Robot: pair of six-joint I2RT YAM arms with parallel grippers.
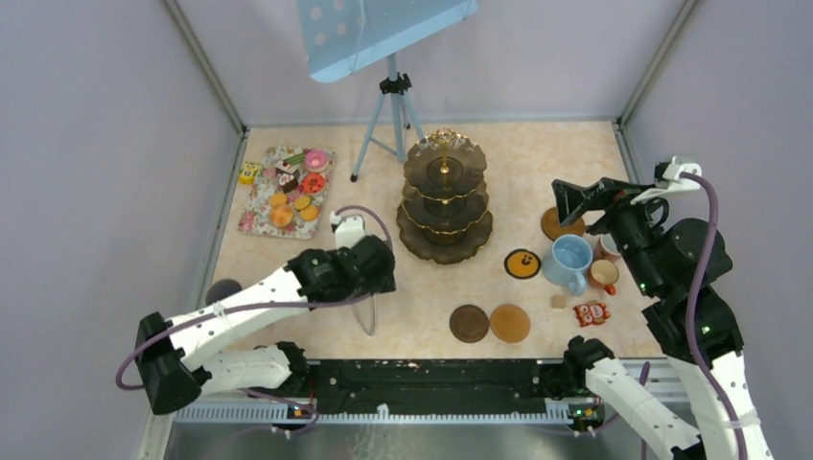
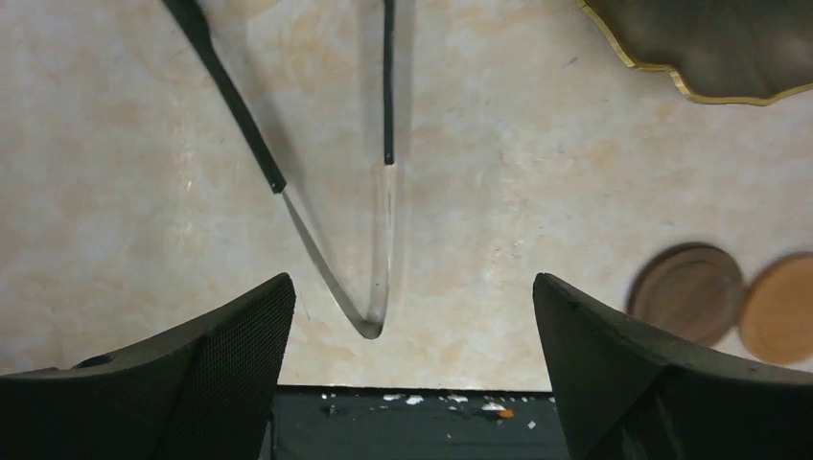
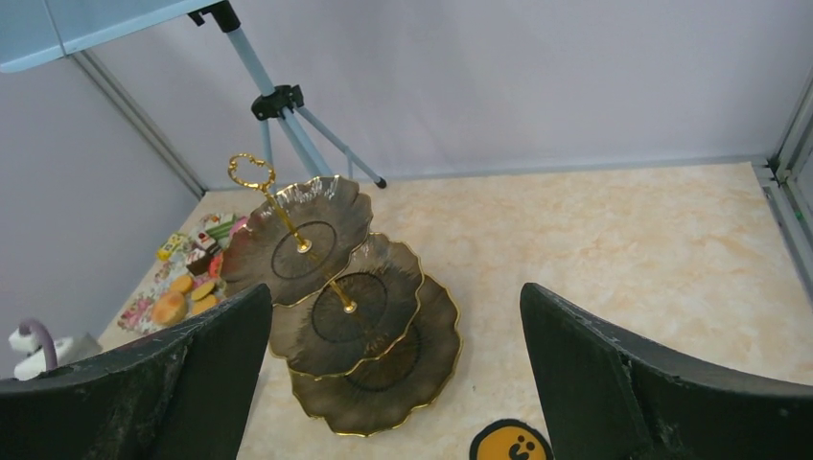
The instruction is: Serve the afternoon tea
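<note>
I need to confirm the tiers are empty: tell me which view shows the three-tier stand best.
Right wrist: the stand is seen at an angle, all three tiers visible and bare. The top external view shows it from above, tiers overlapping. The left wrist catches only a scalloped rim edge.

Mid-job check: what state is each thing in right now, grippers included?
Left gripper: open, empty.
Right gripper: open, empty.
Tongs: lying on the table by the left gripper, arms spread.
Three-tier stand: upright, all tiers empty.
Cakes: on the floral mat.
Light blue mug: upright.
Front two coasters: bare.
</note>
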